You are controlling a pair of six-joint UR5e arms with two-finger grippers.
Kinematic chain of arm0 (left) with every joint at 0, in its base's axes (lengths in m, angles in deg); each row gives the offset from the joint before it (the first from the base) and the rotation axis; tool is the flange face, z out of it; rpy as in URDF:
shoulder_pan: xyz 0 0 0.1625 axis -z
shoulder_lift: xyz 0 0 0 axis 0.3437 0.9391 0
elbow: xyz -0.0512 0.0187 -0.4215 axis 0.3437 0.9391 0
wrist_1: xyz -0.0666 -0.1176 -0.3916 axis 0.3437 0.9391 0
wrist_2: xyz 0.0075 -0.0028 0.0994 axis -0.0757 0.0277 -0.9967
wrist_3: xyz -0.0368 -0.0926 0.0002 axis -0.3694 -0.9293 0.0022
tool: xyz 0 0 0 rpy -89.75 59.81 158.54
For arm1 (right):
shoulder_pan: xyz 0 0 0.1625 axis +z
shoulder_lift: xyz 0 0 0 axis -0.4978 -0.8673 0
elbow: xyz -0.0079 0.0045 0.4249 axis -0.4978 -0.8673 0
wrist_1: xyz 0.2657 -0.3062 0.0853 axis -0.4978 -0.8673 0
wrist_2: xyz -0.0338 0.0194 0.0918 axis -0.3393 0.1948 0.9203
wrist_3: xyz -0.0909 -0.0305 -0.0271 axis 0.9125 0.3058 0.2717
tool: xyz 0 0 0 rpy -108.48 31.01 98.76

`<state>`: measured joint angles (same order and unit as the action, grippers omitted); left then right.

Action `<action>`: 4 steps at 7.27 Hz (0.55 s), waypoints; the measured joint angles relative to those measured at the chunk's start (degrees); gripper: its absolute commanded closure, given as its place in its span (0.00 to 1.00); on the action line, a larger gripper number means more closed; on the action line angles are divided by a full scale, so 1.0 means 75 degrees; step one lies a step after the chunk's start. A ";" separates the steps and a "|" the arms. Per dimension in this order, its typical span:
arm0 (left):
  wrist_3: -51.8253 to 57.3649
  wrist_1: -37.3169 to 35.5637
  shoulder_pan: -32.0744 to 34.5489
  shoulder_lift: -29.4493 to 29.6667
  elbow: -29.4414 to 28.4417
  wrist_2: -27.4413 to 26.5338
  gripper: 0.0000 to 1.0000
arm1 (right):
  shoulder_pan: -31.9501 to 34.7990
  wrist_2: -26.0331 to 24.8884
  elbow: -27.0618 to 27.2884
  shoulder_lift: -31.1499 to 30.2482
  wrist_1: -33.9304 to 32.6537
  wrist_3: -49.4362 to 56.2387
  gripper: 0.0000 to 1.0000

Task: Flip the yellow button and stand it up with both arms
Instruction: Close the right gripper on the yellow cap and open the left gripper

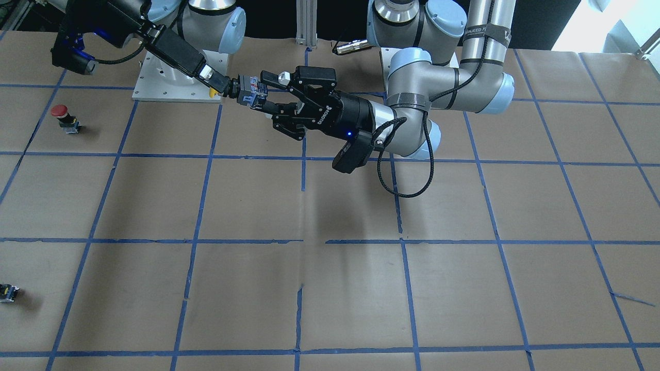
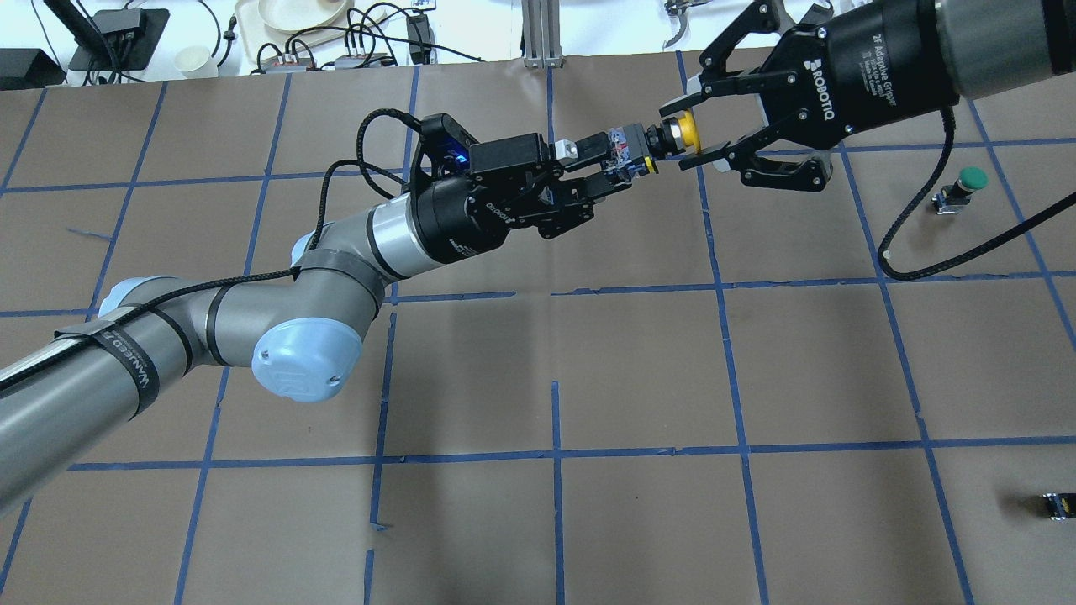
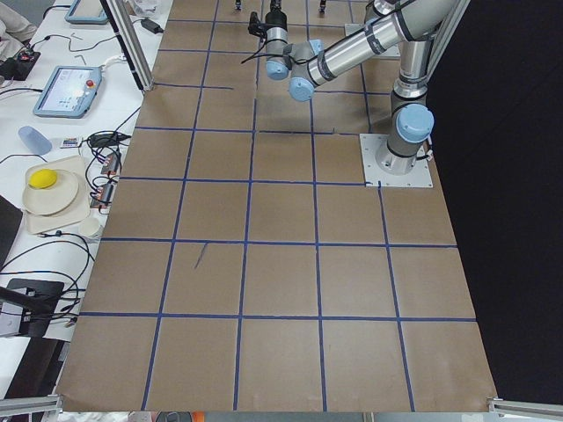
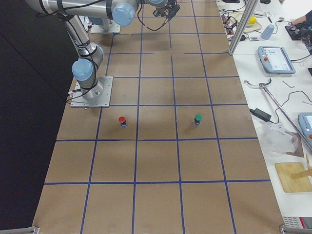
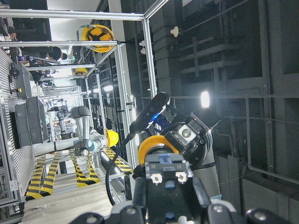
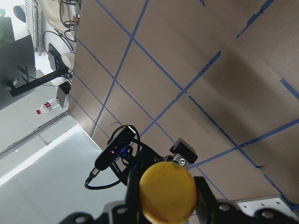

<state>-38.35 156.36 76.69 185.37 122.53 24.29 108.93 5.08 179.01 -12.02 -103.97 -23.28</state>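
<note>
The yellow button (image 2: pixel 688 131) hangs in the air between both arms, lying sideways over the table's far half. My left gripper (image 2: pixel 618 160) is opening around its black-and-grey switch body (image 1: pixel 251 88). The body's screw end faces the left wrist camera, with the yellow cap (image 5: pixel 156 145) behind it. My right gripper (image 2: pixel 679 133) meets it from the opposite side. In the right wrist view its fingers (image 6: pixel 202 193) press close on both sides of the yellow cap (image 6: pixel 168 191). Seen from the front, the right gripper (image 1: pixel 219 85) covers most of the cap.
A red-capped button (image 1: pixel 61 111) stands on the table near the right arm's base. A green-capped button (image 2: pixel 971 178) stands at the right. The red-capped button's dark base (image 2: pixel 1057 504) lies near the right front edge. Cables and dishes line the far bench.
</note>
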 measured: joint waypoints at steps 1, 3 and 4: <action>-0.0118 -0.0010 -0.0013 -0.0008 -0.0177 -0.0029 0.00 | -0.0012 -0.0010 -0.0012 0.0000 -0.0004 0.0000 0.91; -0.1236 -0.0020 -0.0104 -0.0058 -0.0912 -0.0401 0.00 | -0.0130 -0.0278 -0.0138 -0.0003 -0.0091 0.0176 0.91; -0.2260 -0.0030 -0.0237 -0.0078 -0.1482 -0.1033 0.00 | -0.0257 -0.0601 -0.0223 -0.0002 -0.0126 0.0447 0.91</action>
<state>-55.30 156.14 74.92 184.78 111.42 16.54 107.00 0.57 177.33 -12.04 -104.92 -19.93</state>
